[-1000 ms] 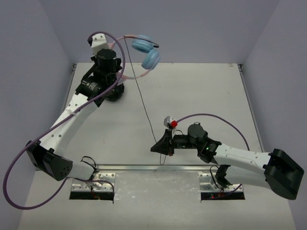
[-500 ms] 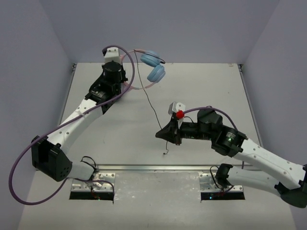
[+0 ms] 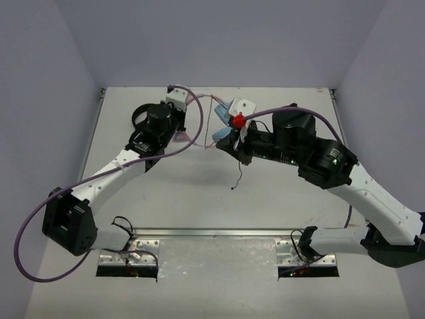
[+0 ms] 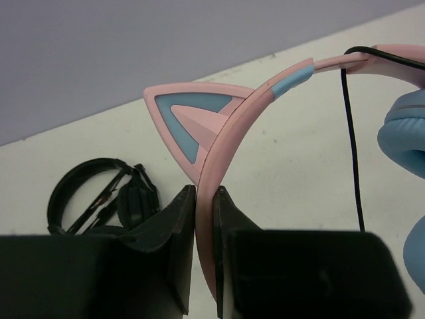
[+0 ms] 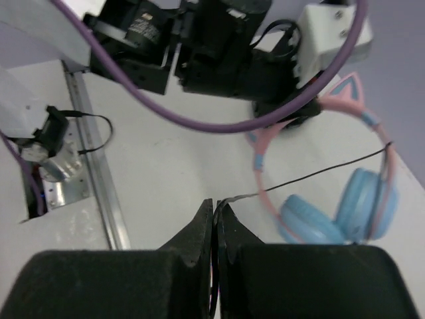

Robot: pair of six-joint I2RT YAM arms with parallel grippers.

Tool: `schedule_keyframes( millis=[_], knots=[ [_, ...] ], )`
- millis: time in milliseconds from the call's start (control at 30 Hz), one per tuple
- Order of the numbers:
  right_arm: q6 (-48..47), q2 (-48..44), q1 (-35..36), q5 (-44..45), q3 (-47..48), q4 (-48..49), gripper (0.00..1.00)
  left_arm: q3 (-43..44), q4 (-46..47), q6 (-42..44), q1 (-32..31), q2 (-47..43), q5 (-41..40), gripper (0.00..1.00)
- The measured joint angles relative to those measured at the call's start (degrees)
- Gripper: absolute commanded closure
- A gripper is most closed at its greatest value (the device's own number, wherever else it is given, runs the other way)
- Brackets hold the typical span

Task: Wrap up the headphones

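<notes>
White table (image 3: 186, 199), lavender walls (image 3: 219, 40), left end effector (image 4: 204, 199) pinching headphones headband (image 4: 265, 100), right end effector (image 5: 214, 212) pinching cable (image 5: 312, 174)

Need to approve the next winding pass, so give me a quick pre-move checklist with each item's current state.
1. Hold of the left gripper on the headband: ok, shut on it beside the cat ear.
2. Hold of the right gripper on the cable: ok, fingers closed on it.
3. Cable path to the headphones: ok, one unsnagged line to the headband.
4. The loose tail: not ok, dangles free below the right gripper.
5. Turns wound so far: cannot tell.
6. The all-black headphones: ok, lying apart from the cable.
</notes>
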Motion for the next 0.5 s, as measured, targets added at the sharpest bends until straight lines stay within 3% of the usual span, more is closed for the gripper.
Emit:
schedule_keyframes(
  millis=[133,333,500],
  knots=[
    [-5.4,3.9,0.0,7.2,5.7,-4.4,0.99,-4.9,0.3,5.4,-1.7,-1.2,10.0,1.0],
    [-12.6,5.5,-0.5,18.0,5.7,-6.3,0.99,-8.3,-0.2,12.7,-3.2,-5.1,20.6,0.99],
    [-16.2,5.5,-6.3,21.2,4.7,-4.1,0.99,-8.8,-1.8,17.6,-3.6,-10.1,27.3,1.0]
  ],
)
